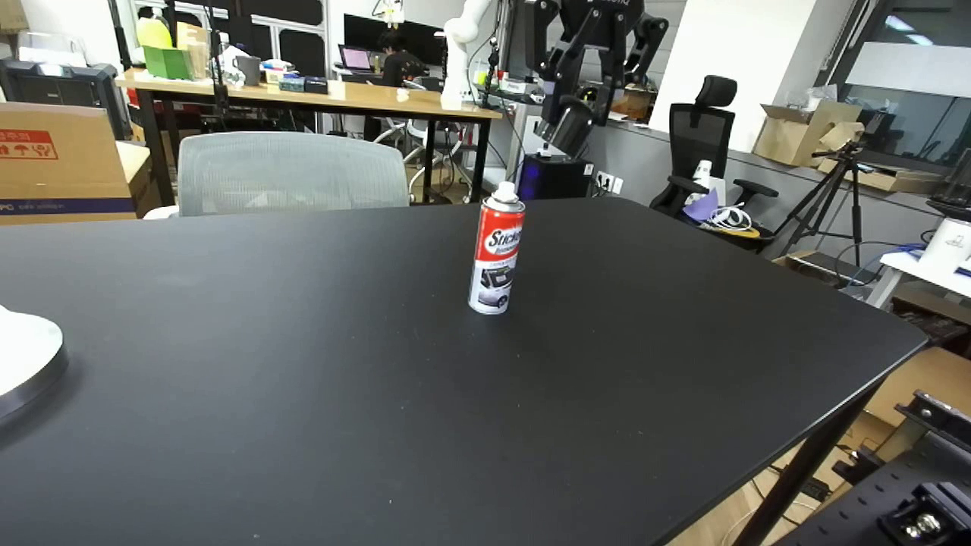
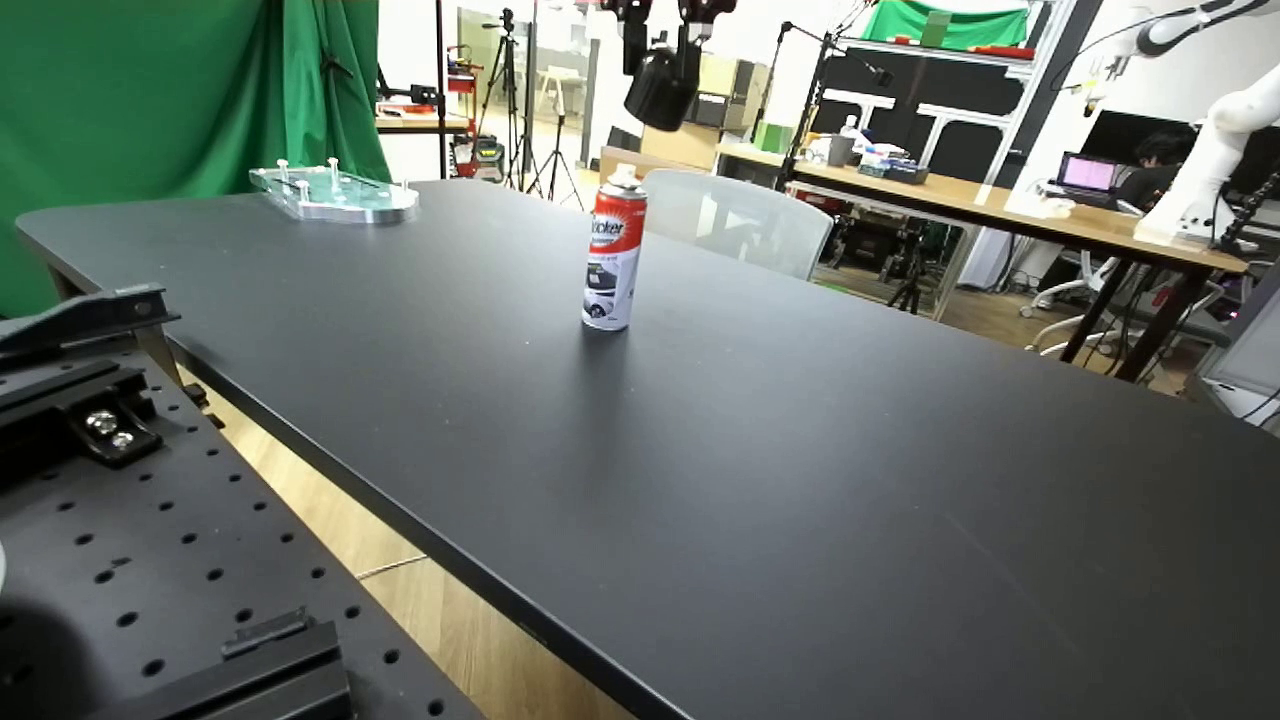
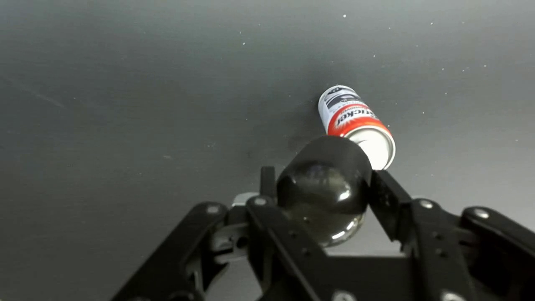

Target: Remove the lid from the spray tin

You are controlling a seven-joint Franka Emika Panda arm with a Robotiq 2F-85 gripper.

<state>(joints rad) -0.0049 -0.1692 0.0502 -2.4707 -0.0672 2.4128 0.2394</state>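
- Nearest the camera, in the wrist view: the tool (image 3: 324, 188), its black fingers (image 3: 388, 200) lying along opposite sides of the lid (image 2: 661, 92). We read it as clamped on the lid, since both sides appear to be in contact.
- The lid: round, black and glossy. We find it tilted in mid-air in both exterior views, higher than the spray tin (image 1: 497, 254) and apart from it. The overlap in the wrist view we attribute to the viewing angle.
- The spray tin: upright on the dark counter (image 1: 303, 379), red above and white below, its white nozzle (image 1: 505, 192) uncovered. A pale mesh chair (image 1: 292, 174) stands beyond the far edge, to the left in an exterior view.
- Handling of the lid: we judge it light, thin-walled and fairly stiff, with a polished surface liable to slip or pivot. The best hold is across its side wall, at opposed points about midway along, with moderate pressure; a harder squeeze might flex it or eject it.
- Handling of the spray tin: we expect a rigid but slender body, easily toppled by a knock.
- Stage: we judge removal achieved; setting the lid down clear of the spray tin would suitably follow.
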